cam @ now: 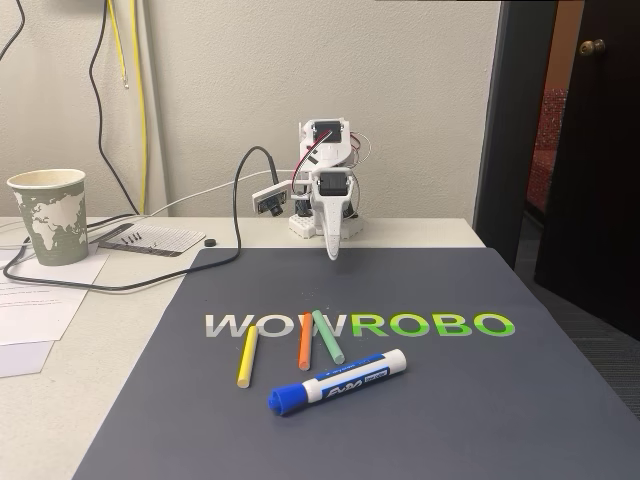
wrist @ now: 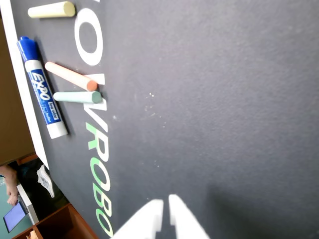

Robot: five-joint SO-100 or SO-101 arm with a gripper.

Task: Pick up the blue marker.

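Nearest the fixed camera, the blue marker (cam: 338,382) lies flat on the dark mat (cam: 480,400), blue cap toward the lower left, just in front of three thin sticks: yellow stick (cam: 246,357), orange stick (cam: 305,341) and green stick (cam: 328,336). At the mat's far edge the end effector (cam: 333,252) points down, well apart from the marker, grasping nothing; in the wrist view its white tips (wrist: 164,214) sit nearly together. On the table at left stands a paper cup (cam: 50,216).

mat (cam: 420,290) open behind sticks | green stick (cam: 328,336) near marker (cam: 338,382)
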